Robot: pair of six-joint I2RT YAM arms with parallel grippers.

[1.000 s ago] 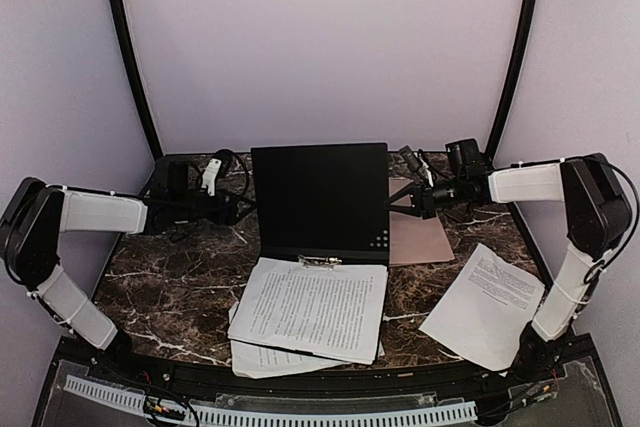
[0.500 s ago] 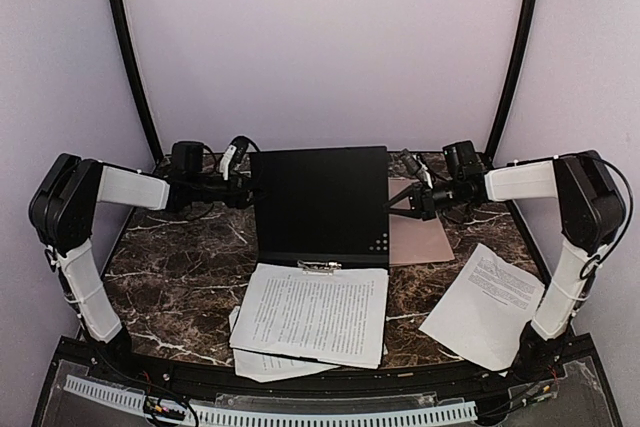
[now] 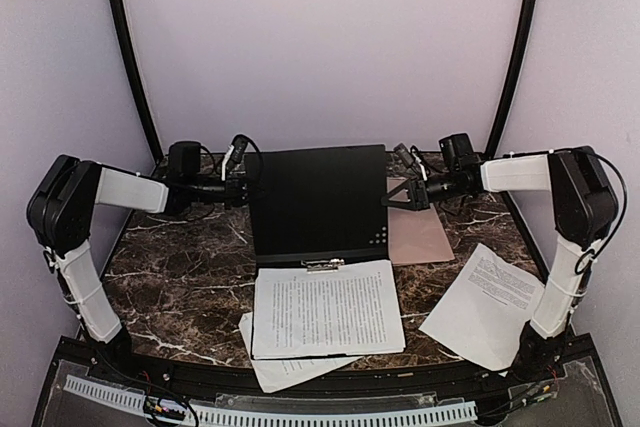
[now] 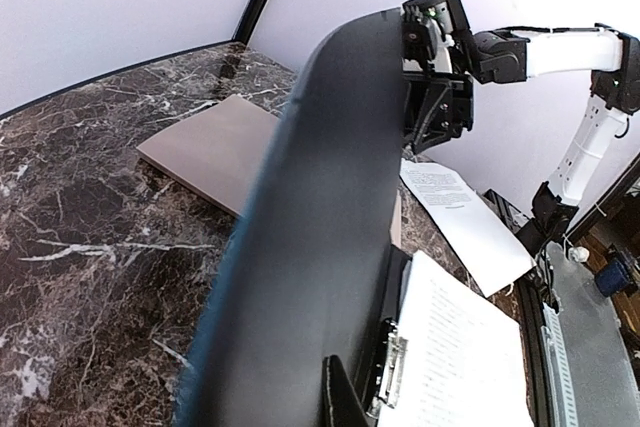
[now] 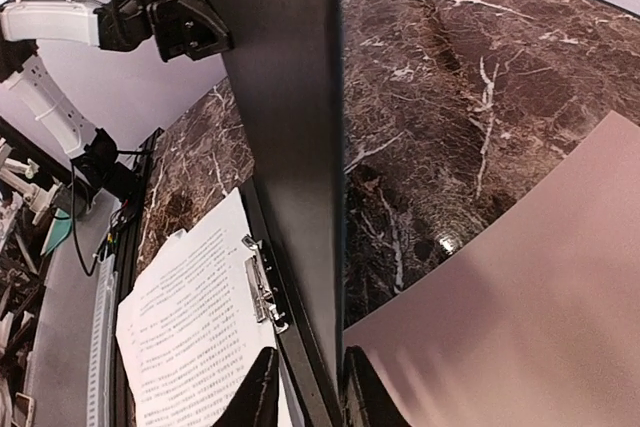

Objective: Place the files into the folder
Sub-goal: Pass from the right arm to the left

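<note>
A dark folder with a teal edge stands open at mid-table, its cover [image 3: 320,197] raised upright. My left gripper [image 3: 243,187] is shut on the cover's left edge; one finger [image 4: 340,397] shows against its inner face. My right gripper [image 3: 392,202] straddles the right edge, its jaws slightly apart [image 5: 310,387]. One of the files [image 3: 325,307] lies on the dark folder's lower half below a metal clip [image 3: 320,265], with another sheet [image 3: 290,367] sticking out from under the folder. A third sheet [image 3: 485,302] lies at the right. The tan folder [image 3: 420,237] lies flat behind the cover.
The tabletop [image 3: 170,277] is dark marble, ringed by a black rail and pale walls. A perforated white strip [image 3: 300,415] runs along the near edge. In the left wrist view the tan folder [image 4: 205,152] sits past the raised cover, with the right arm [image 4: 540,47] beyond.
My left gripper moved up to the cover's left edge and closed on it. The right jaws eased apart. The top sheet shifted right and squared up.
</note>
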